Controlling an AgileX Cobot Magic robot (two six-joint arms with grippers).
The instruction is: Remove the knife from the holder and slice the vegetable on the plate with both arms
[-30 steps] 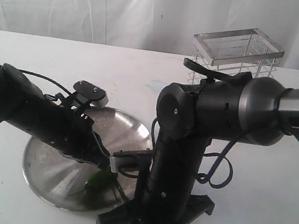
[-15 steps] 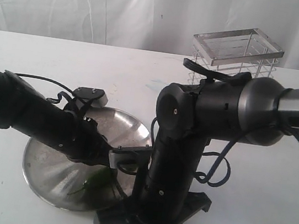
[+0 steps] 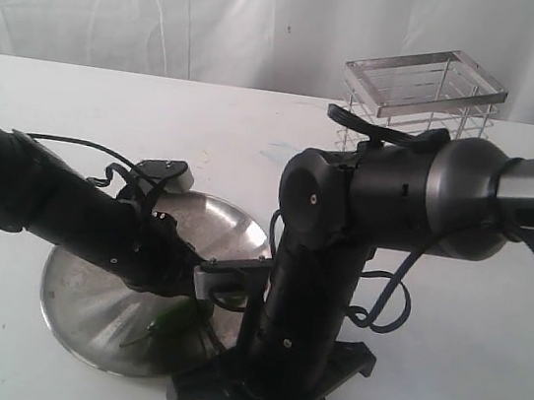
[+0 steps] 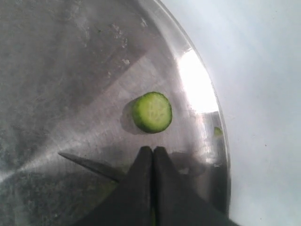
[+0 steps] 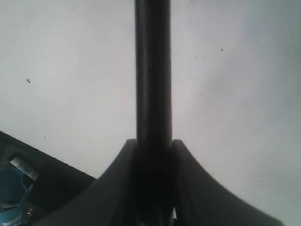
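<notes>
Already drawn, the knife (image 5: 153, 70) sits clamped in the right gripper (image 5: 154, 143), nearest the camera. On the steel plate (image 4: 70, 70) one cut slice (image 4: 152, 112) lies near the tightly closed left gripper (image 4: 153, 153); the remaining vegetable (image 3: 175, 323) likely needs more cuts, the holder (image 3: 424, 88) standing behind.

Read as a robotics lab bench, judged from: bare white table (image 3: 81, 104), creased white sheet (image 3: 126, 1) hung as backdrop, 2 cabled black manipulators mounted there, left arm (image 3: 38, 203) and right arm (image 3: 345, 211).
</notes>
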